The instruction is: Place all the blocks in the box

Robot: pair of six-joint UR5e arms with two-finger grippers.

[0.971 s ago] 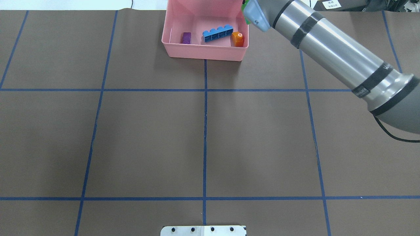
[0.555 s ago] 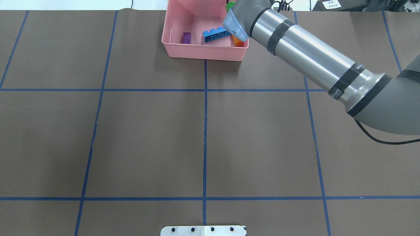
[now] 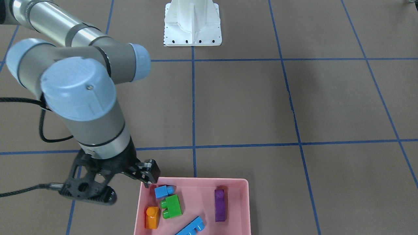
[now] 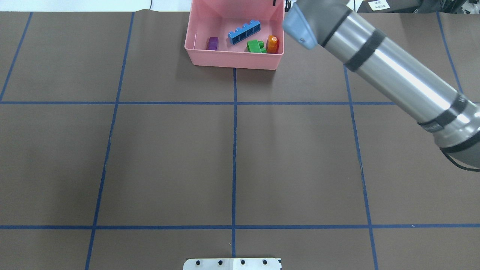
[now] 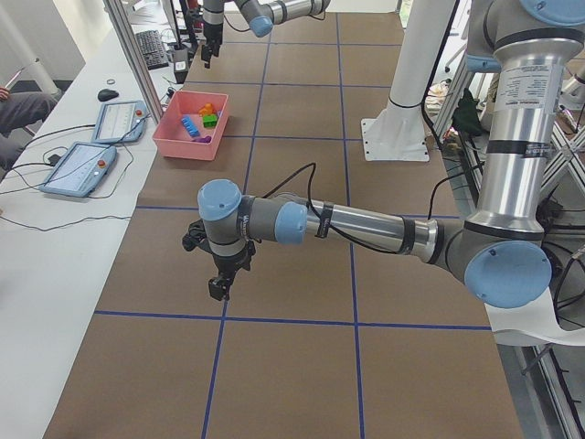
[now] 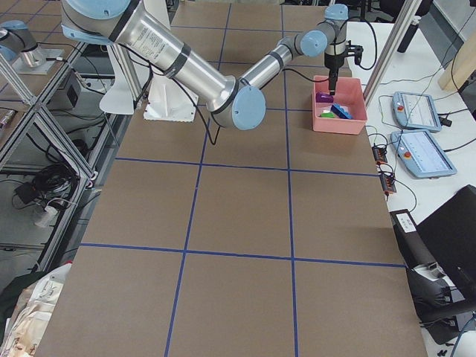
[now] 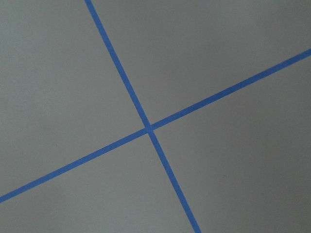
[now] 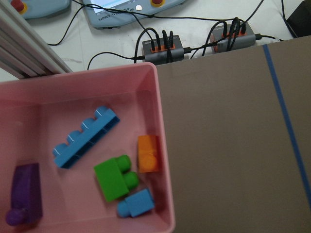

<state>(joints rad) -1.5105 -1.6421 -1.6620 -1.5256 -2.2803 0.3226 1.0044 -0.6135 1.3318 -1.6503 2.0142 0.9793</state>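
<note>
Since a moment ago, the green two-stud brick (image 3: 171, 206) has come off the right arm's tip and is now lying inside the pink box (image 3: 196, 180). The long blue brick (image 3: 191, 227) has shifted slightly toward the box's far wall, and the arm has risen a little. In the front-facing view the box is sitting at bottom centre. The green brick is lying in its left half, below the small blue brick (image 3: 164, 191) and just beside the orange brick (image 3: 152, 217). The purple brick (image 3: 220, 205) is lying apart on the right. The right gripper (image 3: 127, 187) is hanging spread wide and empty at the box's upper-left corner. The left gripper (image 5: 219, 285) is hovering over the brown desk (image 5: 302, 366) at the side view's centre; it is parted.
</note>
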